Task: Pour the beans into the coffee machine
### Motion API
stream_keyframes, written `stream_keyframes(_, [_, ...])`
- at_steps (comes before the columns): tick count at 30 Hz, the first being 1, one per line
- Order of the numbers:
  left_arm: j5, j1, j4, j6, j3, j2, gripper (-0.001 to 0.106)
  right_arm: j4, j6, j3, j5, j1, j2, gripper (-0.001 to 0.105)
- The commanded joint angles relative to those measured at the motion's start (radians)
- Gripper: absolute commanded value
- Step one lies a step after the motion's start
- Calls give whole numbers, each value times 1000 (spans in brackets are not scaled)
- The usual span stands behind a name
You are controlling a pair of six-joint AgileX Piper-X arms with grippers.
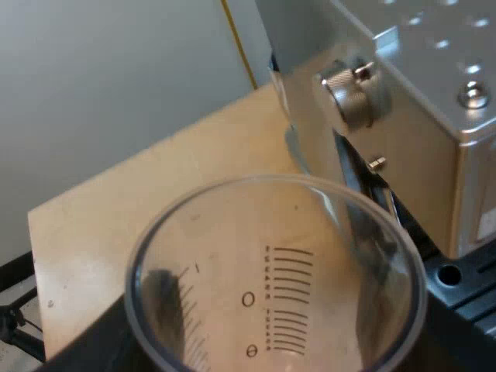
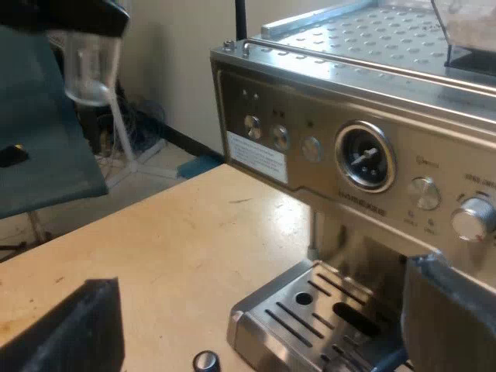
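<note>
The clear measuring glass (image 1: 271, 310), with printed scale lines, is gripped by my left gripper (image 1: 267, 263); its dark fingers (image 1: 159, 291) show through the wall. I look down into the glass and see no beans, only the table through it. It hangs beside the espresso machine (image 1: 418, 139), near a side knob (image 1: 349, 93). In the right wrist view the measuring glass (image 2: 89, 70) hangs high under the left gripper (image 2: 70, 19), away from the machine's front (image 2: 325, 147). The bean hopper (image 2: 465, 23) stands on the machine's top. My right gripper (image 2: 263, 318) is open and empty before the drip tray (image 2: 310, 310).
The wooden table (image 2: 155, 248) stretches out before the machine. A small round metal piece (image 2: 205, 361) lies by the drip tray's corner. A blue-grey chair (image 2: 39, 155) stands beyond the table edge. A pressure gauge (image 2: 364, 157) and knobs sit on the front panel.
</note>
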Motion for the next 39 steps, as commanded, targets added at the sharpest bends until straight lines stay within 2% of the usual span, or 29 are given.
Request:
stream_keyframes(1, [22, 27, -136, -25, 147, -74, 17, -6, -13, -2, -33, 2, 1, 78])
stream_keyframes(3, [54, 43, -204, -37, 228, -102, 17, -6, -13, -2, -33, 2, 10, 78])
stream_keyframes(7, [87, 63, -339, -98, 363, -142, 17, -6, -13, -2, -36, 2, 32, 78])
stream_keyframes(8, [103, 66, -403, -125, 410, -151, 17, -6, -13, -2, -36, 2, 41, 78])
stream_keyframes(13, [153, 65, -596, -184, 537, -157, 17, -6, -13, -2, -36, 2, 70, 78])
stream_keyframes(17, [153, 65, -764, -220, 636, -157, 17, -6, -13, -2, -36, 2, 102, 78])
stream_keyframes(23, [153, 65, -979, -220, 754, -157, 17, -6, -13, 7, -36, 2, 155, 76])
stream_keyframes(28, [128, 65, -1058, -226, 813, -147, 17, -34, -5, 57, -36, 2, 182, 65])
stream_keyframes(31, [109, 65, -1060, -239, 818, -117, 17, -85, -5, 95, -36, 2, 183, 65])
stream_keyframes(35, [110, 65, -1123, -249, 818, -56, 20, -127, -5, 117, -36, 2, 183, 65])
stream_keyframes(39, [124, 65, -1202, -253, 818, 24, 33, -143, -8, 121, -36, 2, 183, 65])
